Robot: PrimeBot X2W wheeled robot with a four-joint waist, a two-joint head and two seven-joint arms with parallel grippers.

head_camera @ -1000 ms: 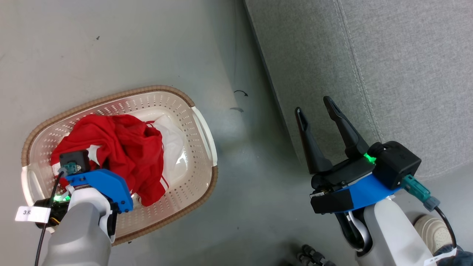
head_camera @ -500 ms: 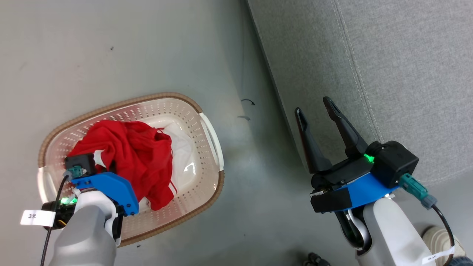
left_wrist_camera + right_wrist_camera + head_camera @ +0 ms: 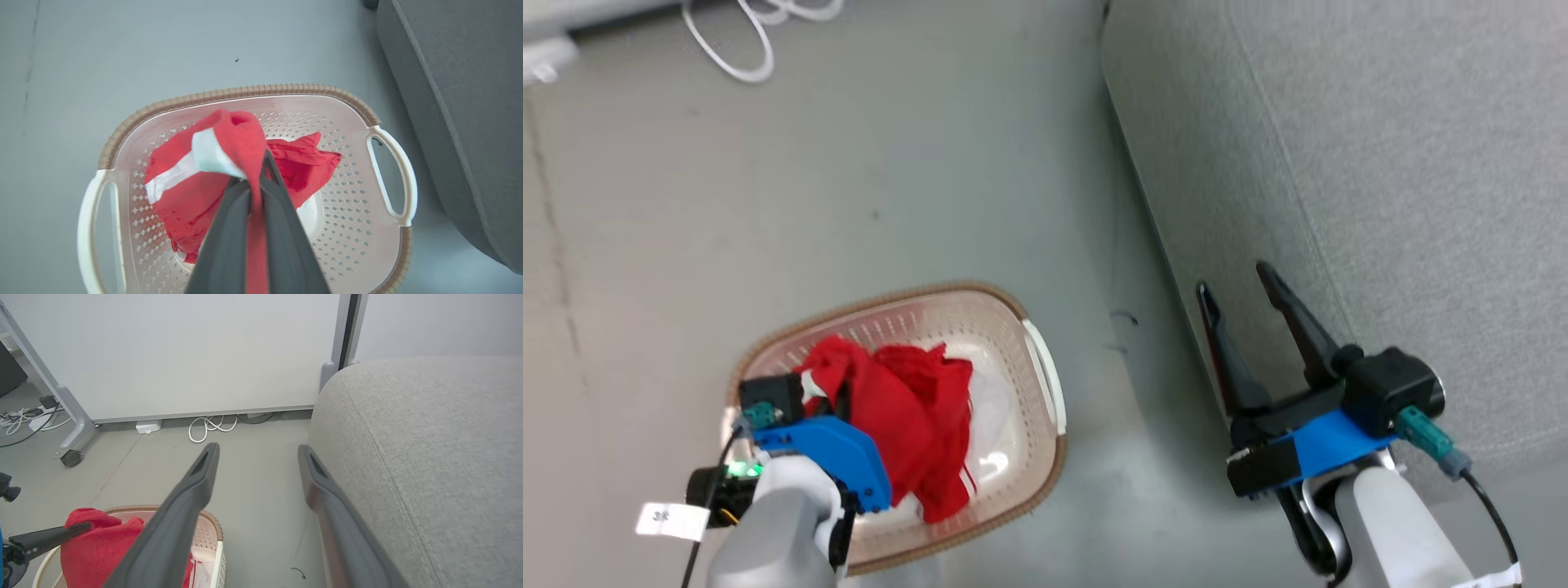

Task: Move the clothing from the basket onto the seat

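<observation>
The bright red soft fabric clothing, trimmed with a white stripe, is bunched in crumpled folds inside the cream-white perforated plastic basket, which is edged by a ribbed brown rim. A raised fold is pinched by the left gripper, its long dark fingers pressed together. The right gripper is held spread beside the grey woven-fabric seat, rounded at the corner and seamed with stitching.

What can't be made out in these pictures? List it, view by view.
- Head view: fingertips of the left gripper, hidden behind its own blue housing and the clothing.
- Left wrist view: whether one garment or two are bunched there, and the floor of the basket, covered by cloth.
- Right wrist view: most of the basket, cut by the bottom edge and a finger of the right gripper.
- Head view: the seat, cut by top and right edges.
</observation>
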